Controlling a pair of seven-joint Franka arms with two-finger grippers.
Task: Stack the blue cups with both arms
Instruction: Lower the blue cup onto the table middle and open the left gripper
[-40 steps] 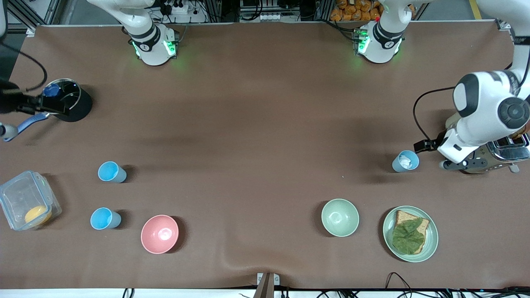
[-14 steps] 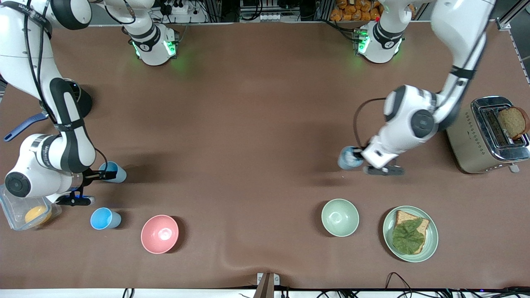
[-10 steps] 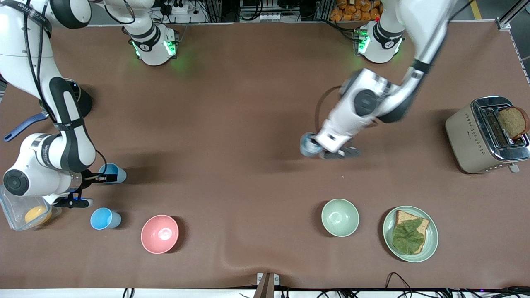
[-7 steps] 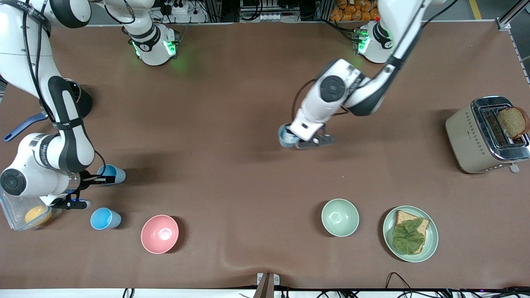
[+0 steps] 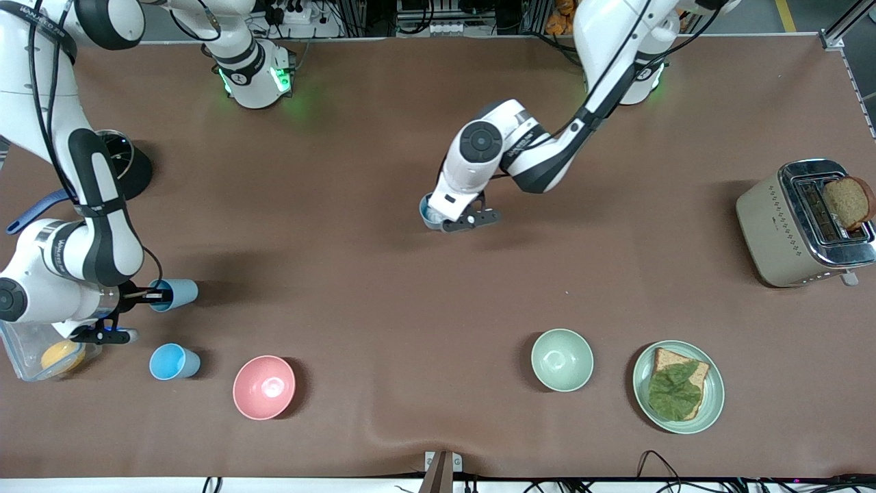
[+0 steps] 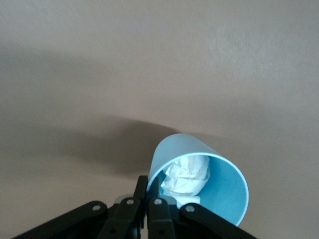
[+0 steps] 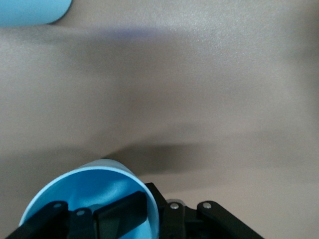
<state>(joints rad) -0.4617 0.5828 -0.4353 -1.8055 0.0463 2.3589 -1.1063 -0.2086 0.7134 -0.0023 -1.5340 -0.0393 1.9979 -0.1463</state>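
Observation:
My left gripper (image 5: 438, 218) is shut on the rim of the grey-blue cup (image 5: 429, 211) and holds it over the middle of the table. In the left wrist view the fingers (image 6: 153, 181) pinch the cup's wall (image 6: 224, 191), and crumpled white paper (image 6: 187, 177) lies inside. My right gripper (image 5: 154, 296) is shut on the pale sky-blue cup (image 5: 176, 293) at the right arm's end, tilted and just off the table. In the right wrist view one finger (image 7: 122, 211) is inside that cup (image 7: 75, 191). A brighter blue cup (image 5: 173, 361) stands nearer the camera and also shows in the right wrist view (image 7: 30, 10).
A pink bowl (image 5: 264, 387) sits beside the brighter blue cup. A clear box (image 5: 34, 342) with an orange item and a black pot (image 5: 130, 171) lie by the right arm. A green bowl (image 5: 562, 359), a plate (image 5: 643, 404) with bread and lettuce, and a toaster (image 5: 773, 226) lie toward the left arm's end.
My left arm has carried the grey-blue cup from beside the toaster to over the table's middle. My right arm came in, shut on the pale cup and tipped it slightly.

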